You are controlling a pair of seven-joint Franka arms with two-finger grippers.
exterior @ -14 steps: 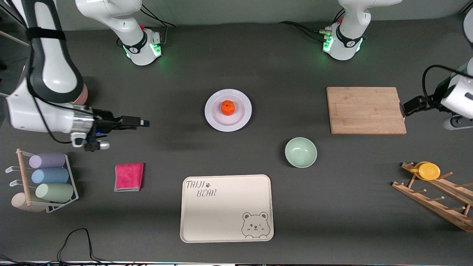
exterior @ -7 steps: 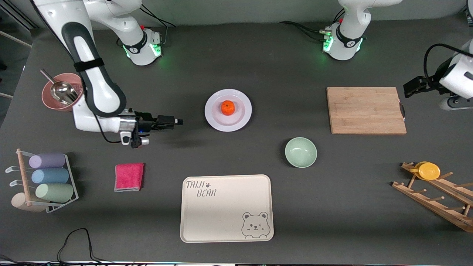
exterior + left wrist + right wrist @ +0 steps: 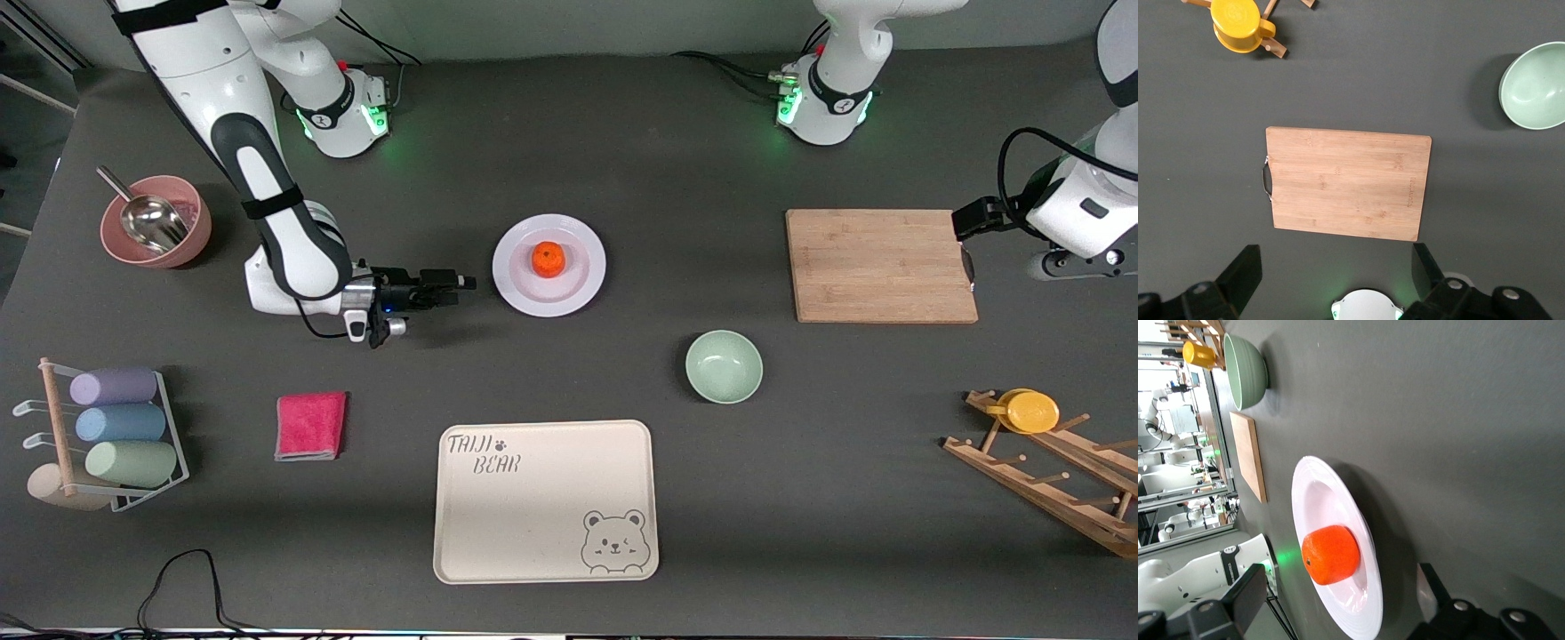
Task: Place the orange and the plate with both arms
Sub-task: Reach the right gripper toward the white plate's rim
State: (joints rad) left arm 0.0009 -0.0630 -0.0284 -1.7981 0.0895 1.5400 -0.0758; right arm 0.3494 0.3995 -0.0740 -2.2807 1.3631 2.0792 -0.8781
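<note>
The orange [image 3: 548, 259] sits in the well of the white plate [image 3: 578, 289] at the middle of the table. My right gripper [image 3: 460, 283] lies low and level beside the plate's rim, toward the right arm's end, open and holding nothing. In the right wrist view the orange [image 3: 1331, 554] and plate [image 3: 1328, 493] lie just ahead of the spread fingers [image 3: 1248, 597] of the right gripper [image 3: 1341, 600]. My left gripper [image 3: 965, 222] hangs open over the cutting board's edge at the left arm's end. The left wrist view shows the left gripper [image 3: 1335, 273] empty above the cutting board.
A wooden cutting board [image 3: 880, 265] and a pale-green bowl [image 3: 724, 366] lie toward the left arm's end. A cream bear tray [image 3: 545, 500] is nearest the camera. Also here: a pink cloth [image 3: 310, 426], a pink bowl with scoop [image 3: 156, 222], a cup rack [image 3: 107, 436], and a wooden rack with a yellow cup [image 3: 1031, 411].
My right arm has swung in from the right arm's end of the table, bringing its gripper close to the plate's rim. My left gripper has shifted slightly toward the cutting board.
</note>
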